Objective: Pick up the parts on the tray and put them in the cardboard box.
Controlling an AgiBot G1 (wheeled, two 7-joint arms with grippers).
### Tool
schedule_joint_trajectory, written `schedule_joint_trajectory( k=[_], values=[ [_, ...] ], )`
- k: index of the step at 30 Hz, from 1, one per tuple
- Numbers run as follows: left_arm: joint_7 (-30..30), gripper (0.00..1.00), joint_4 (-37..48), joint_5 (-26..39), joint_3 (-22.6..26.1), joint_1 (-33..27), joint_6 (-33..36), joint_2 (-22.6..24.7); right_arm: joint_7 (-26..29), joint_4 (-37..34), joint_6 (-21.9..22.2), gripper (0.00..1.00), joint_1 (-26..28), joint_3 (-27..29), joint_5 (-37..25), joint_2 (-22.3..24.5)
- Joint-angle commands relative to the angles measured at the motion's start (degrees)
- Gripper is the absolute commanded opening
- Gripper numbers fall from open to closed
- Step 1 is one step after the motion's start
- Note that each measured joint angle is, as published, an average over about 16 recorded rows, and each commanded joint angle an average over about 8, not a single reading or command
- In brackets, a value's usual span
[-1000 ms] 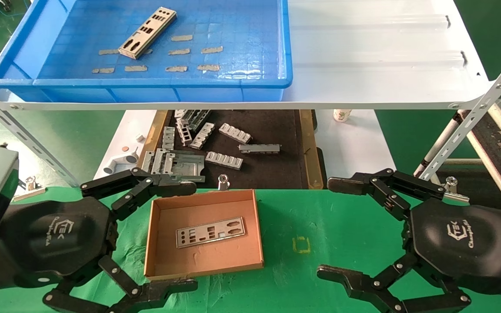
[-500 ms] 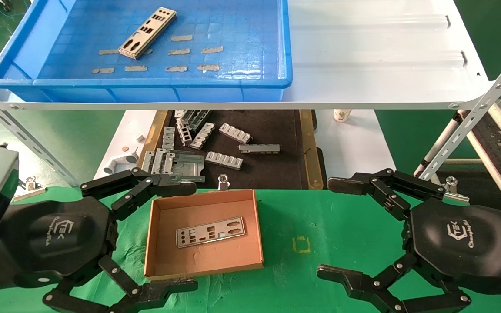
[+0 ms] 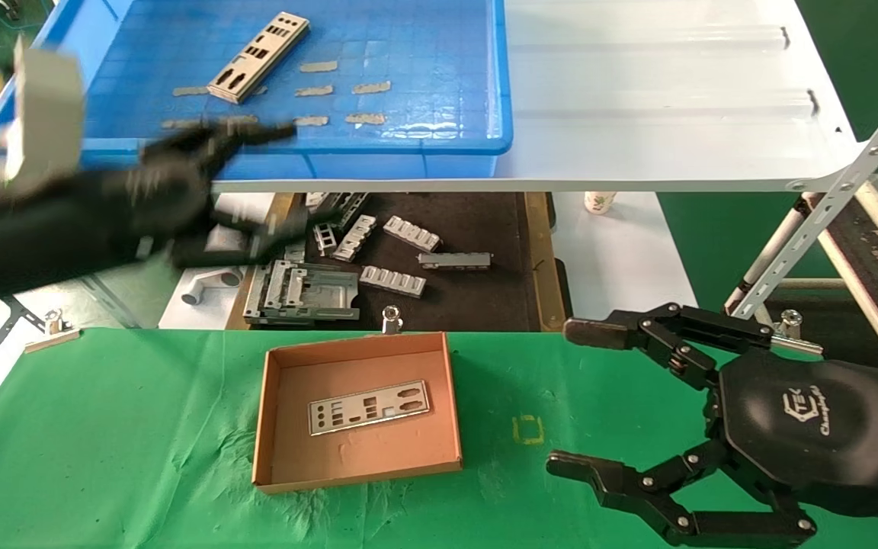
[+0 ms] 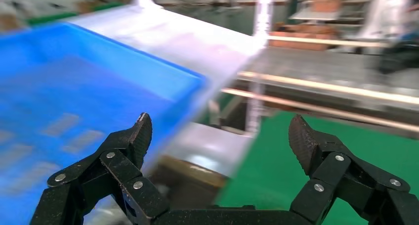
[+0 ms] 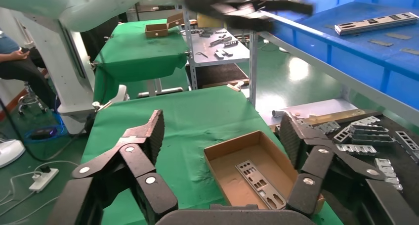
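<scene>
One silver plate (image 3: pixel 258 57) lies in the blue tray (image 3: pixel 408 145) on the white shelf, just left of the tray's centre. A second plate (image 3: pixel 369 407) lies flat in the cardboard box (image 3: pixel 260 427) on the green cloth. My left gripper (image 3: pixel 294 175) is open and empty, raised at the tray's front edge, blurred by motion; the left wrist view shows it (image 4: pixel 220 122) beside the tray (image 4: pixel 59 86). My right gripper (image 3: pixel 568 398) is open and empty, low to the right of the box. The right wrist view shows it (image 5: pixel 222 120) facing the box (image 5: pixel 232 146), the boxed plate (image 5: pixel 259 183) and the tray plate (image 5: pixel 375 23).
A black-floored, wood-edged tray (image 3: pixel 485 305) with several grey ribbed brackets sits below the shelf, behind the box. A slanted shelf post (image 3: pixel 828 221) stands at the right. A binder clip (image 3: pixel 391 319) holds the cloth's far edge.
My left arm has risen from beside the box and swung up to the blue tray's front edge. My right gripper has closed slightly. Both plates lie as before.
</scene>
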Motion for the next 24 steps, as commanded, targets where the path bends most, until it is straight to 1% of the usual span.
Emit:
schedule_joint_trajectory(
  k=[1,8,13,19,24],
  values=[
    [1.0,1.00,3.2,2.4,0.7,-3.4,-1.7,1.8,0.0,0.0,0.0,0.00,0.0,0.0,0.0,0.0],
    [4.4,1.00,19.6,9.3,3.7,-15.4,-5.2,8.4,0.0,0.0,0.0,0.00,0.0,0.0,0.0,0.0],
    [7.3,1.00,30.6,12.9,5.1,-22.1,-9.0,12.3,0.0,0.0,0.0,0.00,0.0,0.0,0.0,0.0],
    [10.1,1.00,41.4,15.8,6.4,-28.1,-13.8,16.3,0.0,0.0,0.0,0.00,0.0,0.0,0.0,0.0],
    [11.9,1.00,47.8,17.4,7.1,-31.4,-18.2,18.9,0.0,0.0,0.0,0.00,0.0,0.0,0.0,0.0]
  ],
)
